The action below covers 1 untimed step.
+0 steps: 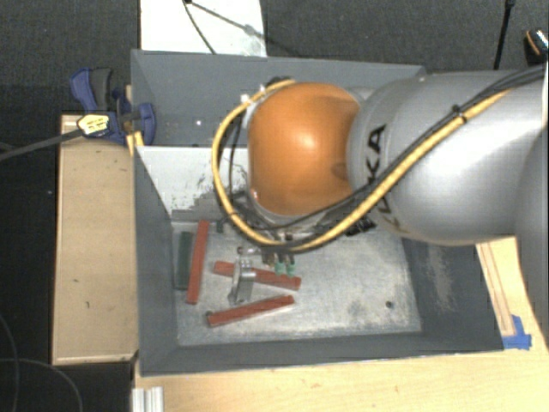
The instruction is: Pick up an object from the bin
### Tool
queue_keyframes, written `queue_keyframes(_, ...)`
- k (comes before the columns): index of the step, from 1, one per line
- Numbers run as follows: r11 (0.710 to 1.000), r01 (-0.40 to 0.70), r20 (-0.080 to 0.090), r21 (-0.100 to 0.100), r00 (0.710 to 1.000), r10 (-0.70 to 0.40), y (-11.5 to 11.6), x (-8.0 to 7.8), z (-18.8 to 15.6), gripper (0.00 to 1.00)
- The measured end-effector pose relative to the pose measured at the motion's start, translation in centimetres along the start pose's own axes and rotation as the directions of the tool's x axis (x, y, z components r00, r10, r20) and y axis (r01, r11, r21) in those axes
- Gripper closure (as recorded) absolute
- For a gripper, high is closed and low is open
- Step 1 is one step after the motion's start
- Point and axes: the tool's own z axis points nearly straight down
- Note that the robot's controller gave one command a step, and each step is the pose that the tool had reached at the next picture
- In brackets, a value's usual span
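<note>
Your gripper (244,283) hangs beneath the orange wrist cover (296,148), low over the left half of the bin (369,273) floor, right at a short red stick (279,279) lying crosswise there. You cannot tell how wide the claw stands. A longer red stick (249,313) lies at its 6 o'clock, an upright red stick (197,260) at 9 o'clock, and a dark green stick (183,260) just beyond that.

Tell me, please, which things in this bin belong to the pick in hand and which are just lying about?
Belonging to the job:
- the tool, low over the middle of the grey bin
- the short red stick right under it, the likeliest pick

Just lying about:
- the long red stick near the left wall
- the dark green stick beside it
- the front red stick
</note>
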Motion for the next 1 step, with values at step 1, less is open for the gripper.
queue_keyframes(1,0.966,0.258,0.001,0.001,0.966,-0.258,-6.08,2.1,15.9,0.0)
